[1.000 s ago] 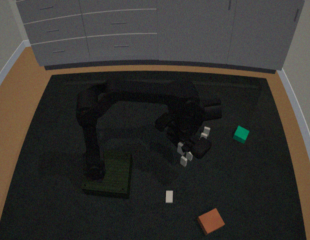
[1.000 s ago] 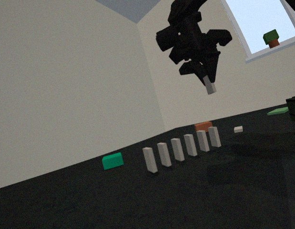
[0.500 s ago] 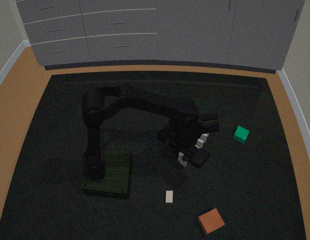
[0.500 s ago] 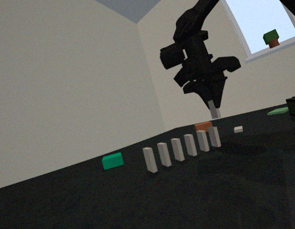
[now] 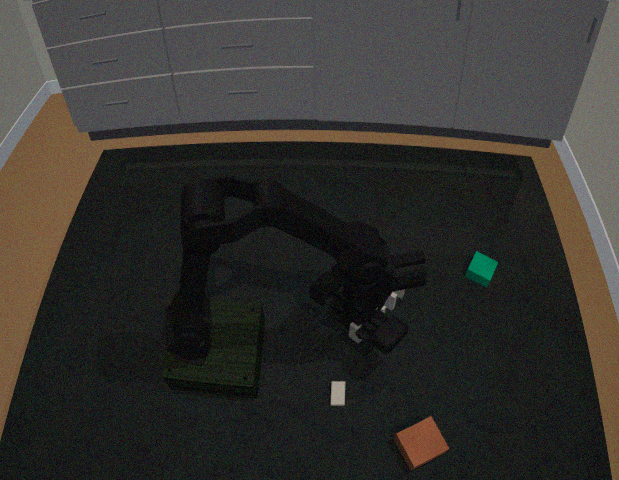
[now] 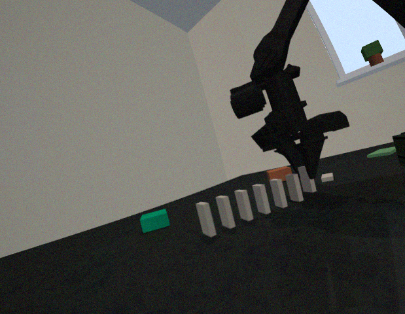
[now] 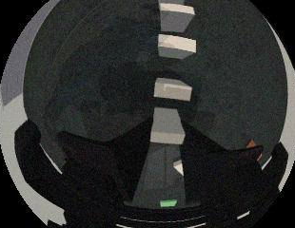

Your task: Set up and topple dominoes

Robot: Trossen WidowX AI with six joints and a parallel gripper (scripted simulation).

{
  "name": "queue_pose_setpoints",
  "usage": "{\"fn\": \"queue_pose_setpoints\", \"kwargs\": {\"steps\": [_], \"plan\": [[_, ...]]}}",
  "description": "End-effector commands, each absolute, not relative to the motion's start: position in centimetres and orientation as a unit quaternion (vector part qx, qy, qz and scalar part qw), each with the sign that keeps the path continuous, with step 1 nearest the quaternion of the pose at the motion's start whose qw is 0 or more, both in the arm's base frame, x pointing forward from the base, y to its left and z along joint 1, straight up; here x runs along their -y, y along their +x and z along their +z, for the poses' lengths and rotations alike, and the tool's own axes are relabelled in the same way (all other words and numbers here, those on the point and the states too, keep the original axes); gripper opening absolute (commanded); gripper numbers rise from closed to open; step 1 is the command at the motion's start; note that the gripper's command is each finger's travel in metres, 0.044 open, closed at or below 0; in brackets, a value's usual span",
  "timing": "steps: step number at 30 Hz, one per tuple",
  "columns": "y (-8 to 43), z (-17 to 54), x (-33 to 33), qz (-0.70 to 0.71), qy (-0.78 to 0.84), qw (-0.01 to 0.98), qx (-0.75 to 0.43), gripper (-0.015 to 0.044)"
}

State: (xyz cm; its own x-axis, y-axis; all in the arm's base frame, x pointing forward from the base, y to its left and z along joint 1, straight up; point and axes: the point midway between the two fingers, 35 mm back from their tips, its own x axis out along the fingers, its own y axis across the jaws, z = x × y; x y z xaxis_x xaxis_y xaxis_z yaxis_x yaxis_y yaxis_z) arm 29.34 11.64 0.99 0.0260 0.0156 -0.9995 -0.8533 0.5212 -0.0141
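Observation:
My gripper (image 6: 307,176) (image 7: 166,123) is shut on a pale domino (image 5: 355,332) (image 6: 309,185) (image 7: 167,124), held upright, low over the floor, just past one end of the row. I cannot tell whether its base touches the floor. The nearest standing domino (image 6: 294,188) (image 7: 172,90) is a small gap away, its broad face towards the held one. Several more stand in line, up to the far end domino (image 6: 205,219). The arm hides much of the row in the top view. A loose white domino (image 5: 337,393) (image 6: 327,177) lies flat beyond the held one.
An orange block (image 5: 422,442) (image 6: 279,173) lies beyond the gripper end. A green block (image 5: 482,268) (image 6: 155,220) lies off the row's other end. The arm's base stands on a dark green board (image 5: 231,356). A light green pad (image 6: 381,152) lies near it.

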Motion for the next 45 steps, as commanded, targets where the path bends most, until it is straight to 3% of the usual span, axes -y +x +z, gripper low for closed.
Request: {"fn": "queue_pose_setpoints", "kwargs": {"steps": [1, 7, 20, 24, 32, 39, 45], "plan": [[29.2, 0.7, -11.6, 0.345, -0.344, 0.627, -0.608, 0.0107], [29.2, 0.7, -11.6, 0.345, -0.344, 0.627, -0.608, 0.0107], [29.2, 0.7, -11.6, 0.345, -0.344, 0.627, -0.608, 0.044], [29.4, 1.6, -11.7, 0.345, -0.345, 0.627, -0.607, 0.044], [29.0, 13.5, -11.5, 0.346, -0.345, 0.627, -0.606, 0.044], [29.0, 13.7, -11.3, 0.349, -0.349, 0.625, -0.605, 0.044], [29.4, 9.7, -6.0, 0.446, -0.452, 0.555, -0.537, 0.044]]}}
